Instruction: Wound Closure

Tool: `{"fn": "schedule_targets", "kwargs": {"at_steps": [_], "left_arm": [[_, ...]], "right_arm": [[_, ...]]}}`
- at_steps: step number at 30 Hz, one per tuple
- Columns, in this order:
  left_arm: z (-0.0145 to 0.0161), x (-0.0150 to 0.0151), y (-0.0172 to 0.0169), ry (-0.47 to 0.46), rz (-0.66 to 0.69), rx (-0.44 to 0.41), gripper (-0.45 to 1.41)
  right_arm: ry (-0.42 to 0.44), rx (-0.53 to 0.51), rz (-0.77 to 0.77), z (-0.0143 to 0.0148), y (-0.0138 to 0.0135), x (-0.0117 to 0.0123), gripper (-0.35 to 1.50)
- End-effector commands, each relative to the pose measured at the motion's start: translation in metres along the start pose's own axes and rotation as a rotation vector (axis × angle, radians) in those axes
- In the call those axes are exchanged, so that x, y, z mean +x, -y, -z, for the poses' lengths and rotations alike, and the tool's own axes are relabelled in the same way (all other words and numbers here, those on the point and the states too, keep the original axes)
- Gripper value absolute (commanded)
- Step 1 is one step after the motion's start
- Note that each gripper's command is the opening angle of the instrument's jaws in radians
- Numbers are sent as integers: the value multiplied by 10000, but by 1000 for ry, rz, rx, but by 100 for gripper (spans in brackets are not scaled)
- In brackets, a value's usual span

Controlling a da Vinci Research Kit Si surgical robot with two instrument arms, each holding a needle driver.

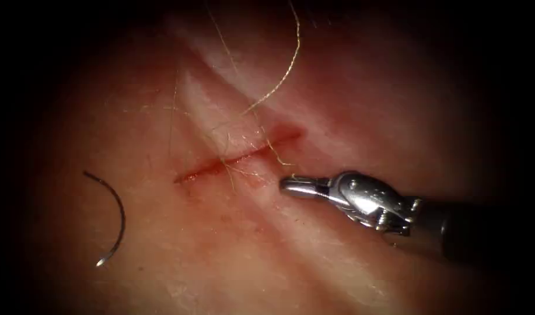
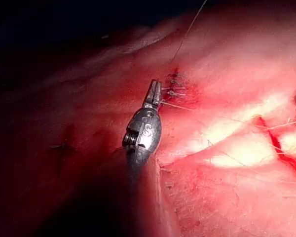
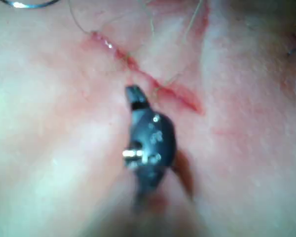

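The cut runs across the tissue as a red line, with pale thread crossing it and looping away upward. The curved needle lies loose on the tissue left of the cut, held by neither tool and not in the tissue. My right tool reaches in from the right, jaws shut with nothing between them, its tip just below the cut's right part. The right wrist view shows the same tip close beside the cut. My left tool has its jaws shut, holding nothing I can make out.
In the left wrist view the left tool's tip sits beside a row of short stitches in a reddened patch. The red cut with thread ends lies apart from it. Red fluid stains the cut's edges.
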Motion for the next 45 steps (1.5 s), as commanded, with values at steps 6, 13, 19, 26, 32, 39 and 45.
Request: {"fn": "schedule_targets", "kwargs": {"at_steps": [6,13,19,26,32,39,45], "left_arm": [[-13,-28,22,14,-16,16,-45],[-13,-46,47,42,-21,53,-45],[-14,-63,56,59,-35,69,-45],[-16,-83,53,66,-59,82,-45],[-17,-91,60,77,-65,93,-45],[-18,-94,65,87,-66,101,-45],[-19,-96,70,94,-67,111,-45]], "right_arm": [[-1,11,-2,0,12,-6,-35],[-1,16,-18,9,27,-10,-35],[18,42,-49,18,45,-15,-35],[40,74,-76,40,74,-28,-35],[41,82,-82,51,85,-38,-35],[44,82,-81,48,84,-47,-35],[51,80,-90,49,83,-58,-35]]}}
